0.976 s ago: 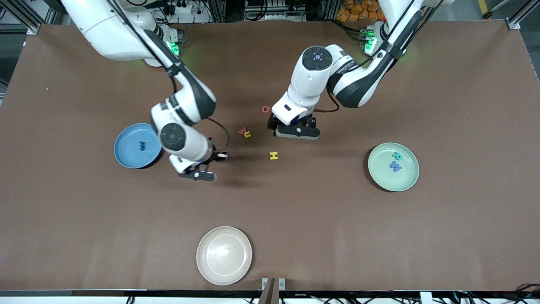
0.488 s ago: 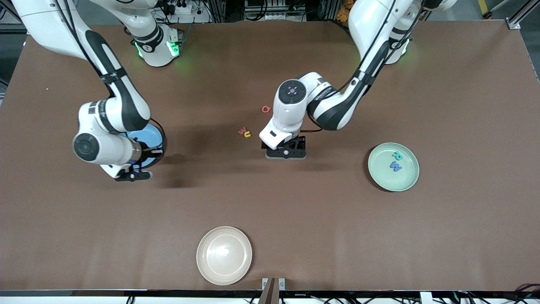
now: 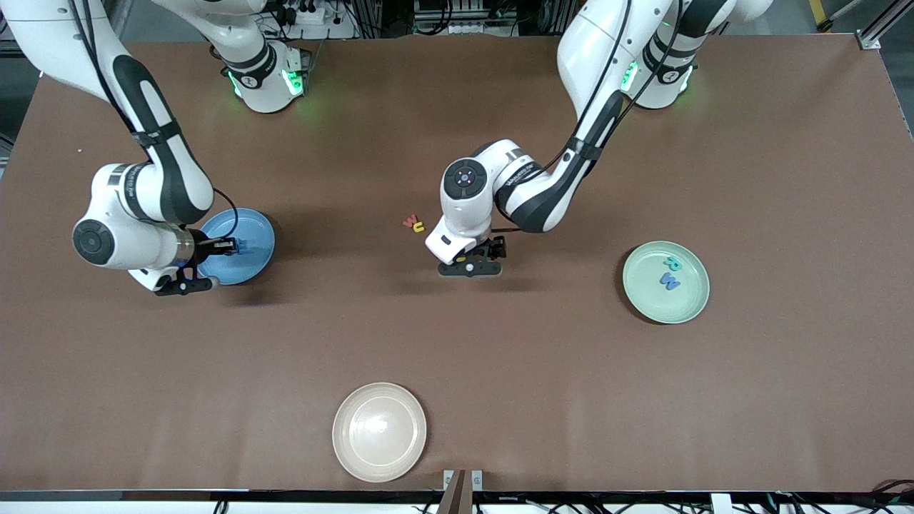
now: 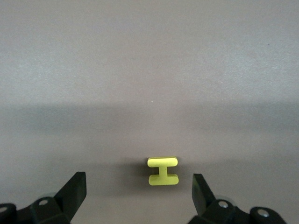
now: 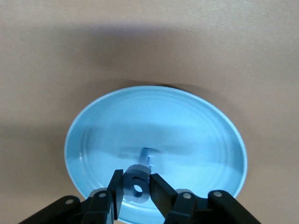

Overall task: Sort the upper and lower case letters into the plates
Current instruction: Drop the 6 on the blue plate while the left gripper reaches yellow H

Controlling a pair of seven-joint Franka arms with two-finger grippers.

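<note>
My right gripper (image 3: 226, 246) is shut on the blue g (image 5: 138, 183) and holds it just over the sky blue plate (image 3: 253, 260), which also shows in the right wrist view (image 5: 187, 126). A dark blue letter (image 5: 147, 156) lies in that plate. My left gripper (image 3: 471, 263) is open and low over the yellow H (image 4: 162, 171); in the left wrist view (image 4: 138, 196) the H lies between its fingers (image 4: 201, 190), closer to one. The red w (image 3: 409, 222) and yellow u (image 3: 419, 228) lie beside it. The mint green plate (image 3: 689, 303) holds the teal R (image 3: 672, 263) and blue W (image 3: 670, 281). The red Q is hidden.
A cream-white plate (image 3: 379, 431) sits near the table edge closest to the front camera. The left arm's forearm (image 3: 528, 196) reaches low over the table's middle.
My right gripper has carried the blue g toward the right arm's end, to over the sky blue plate. My left gripper has moved over the yellow H, and its arm now covers the red Q.
</note>
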